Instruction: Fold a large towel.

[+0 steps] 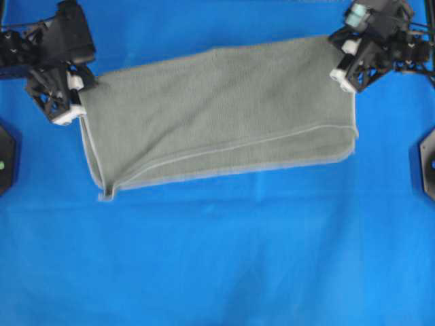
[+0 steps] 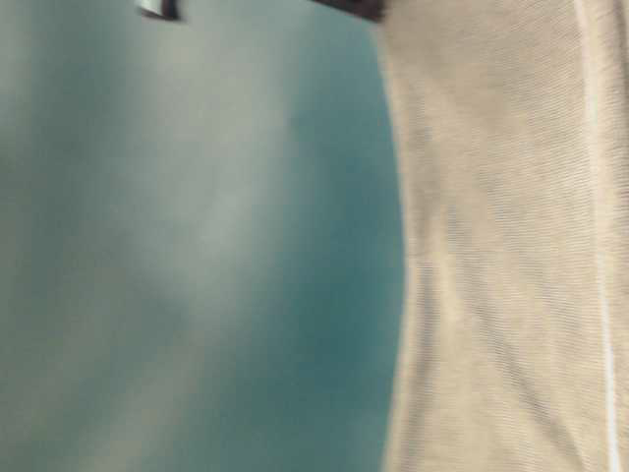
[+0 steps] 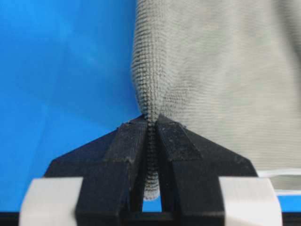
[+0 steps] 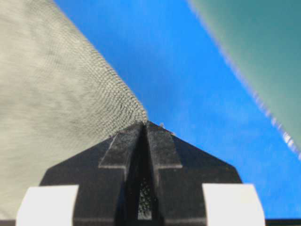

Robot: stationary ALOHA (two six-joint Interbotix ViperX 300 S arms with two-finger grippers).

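Note:
The grey-green towel [image 1: 217,115] is held up folded in half above the blue table covering, its pale hem running along the front and left edges. My left gripper [image 1: 80,95] is shut on the towel's far left corner; in the left wrist view a pinched ridge of towel [image 3: 151,141] sits between the black fingers [image 3: 127,155]. My right gripper [image 1: 343,68] is shut on the towel's far right corner; the right wrist view shows towel [image 4: 56,103] running into the closed jaws, with weave visible in the slot. The right part of the table-level view is filled by blurred towel [image 2: 501,246].
The blue table covering [image 1: 217,258] spreads across the whole front half of the overhead view. Black arm bases stand at the left edge [image 1: 5,159] and the right edge [image 1: 428,163]. A green-grey surface [image 4: 263,56] crosses the right wrist view's upper right.

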